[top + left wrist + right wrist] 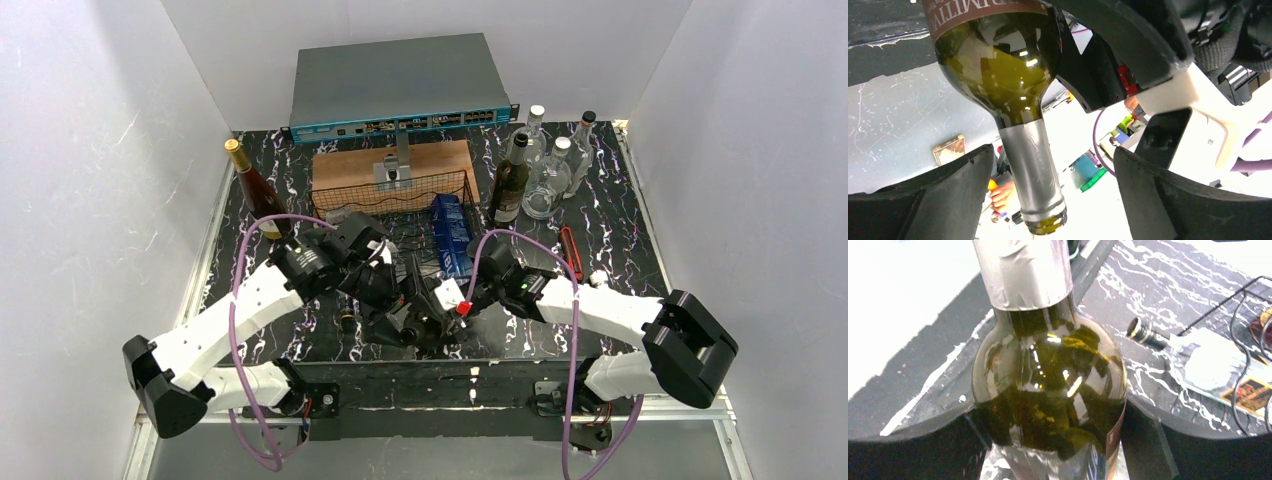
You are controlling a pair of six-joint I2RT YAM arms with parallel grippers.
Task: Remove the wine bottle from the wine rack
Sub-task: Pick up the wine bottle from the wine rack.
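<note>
In the left wrist view the left gripper (1052, 165) stands open. Its dark fingers (923, 200) fill the lower corners, and the foil-wrapped neck of the wine bottle (1013, 75) hangs down mid-frame between them, with a gap on each side and touching neither. The long axis there runs top to bottom, with the shoulder at the top and the mouth at the bottom edge. Overhead, both wrists meet at lower centre, just below the front of the wine rack (405, 222). They hide most of the bottle, so its line cannot be read there, though it seems clear of the cradles. In the right wrist view the axis is reversed: the neck is at the top, pointing toward the grey edge of the table (1168, 285), and the body is at the bottom. The right gripper (1050, 447) looks closed on the glass below the shoulder, so the right arm appears to carry the bottle. A clear bottle (1208, 367) lies in the rack at the right edge, apart.
</note>
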